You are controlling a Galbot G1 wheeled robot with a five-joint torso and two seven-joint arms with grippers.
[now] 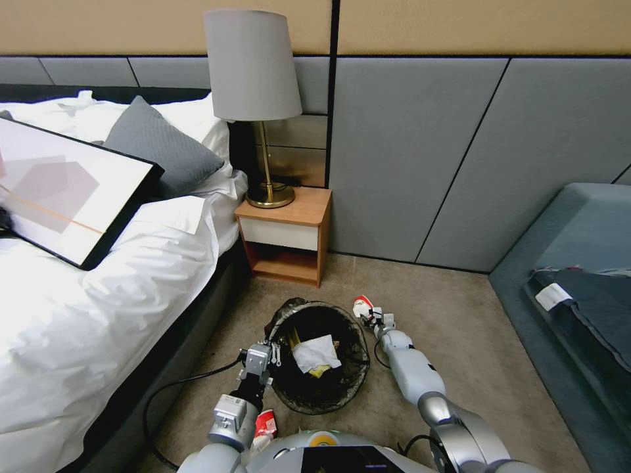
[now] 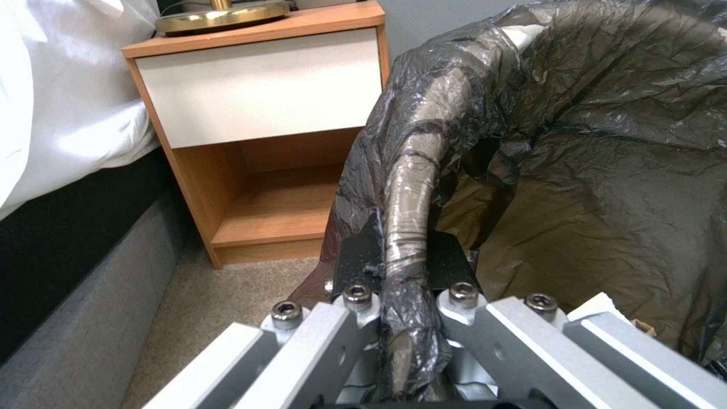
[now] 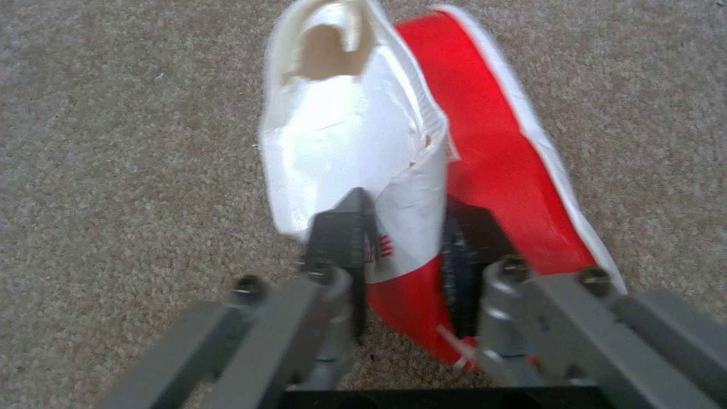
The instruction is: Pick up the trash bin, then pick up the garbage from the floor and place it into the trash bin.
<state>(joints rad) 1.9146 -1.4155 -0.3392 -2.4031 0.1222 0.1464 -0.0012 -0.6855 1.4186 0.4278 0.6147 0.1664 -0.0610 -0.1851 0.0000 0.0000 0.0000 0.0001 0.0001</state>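
The trash bin [image 1: 319, 355], lined with a crinkled black bag, is held up off the carpet in front of me, with white paper and a yellow scrap inside. My left gripper [image 1: 264, 358] is shut on its near-left rim; in the left wrist view the left gripper [image 2: 406, 264] pinches the bag-wrapped rim of the trash bin [image 2: 590, 142]. Just right of the bin, my right gripper [image 1: 372, 317] is shut on a red-and-white wrapper [image 1: 361, 305], one piece of the garbage. The right wrist view shows that right gripper [image 3: 405, 238] clamping the wrapper [image 3: 349, 130] over the carpet. Another red-and-white piece [image 1: 265, 424] lies by my left forearm.
A wooden nightstand [image 1: 286, 233] with a lamp [image 1: 253, 98] stands just behind the bin. The bed [image 1: 79, 315] runs along the left and a blue-grey couch [image 1: 578, 263] along the right. A black cable [image 1: 177, 384] loops from my left wrist near the bed.
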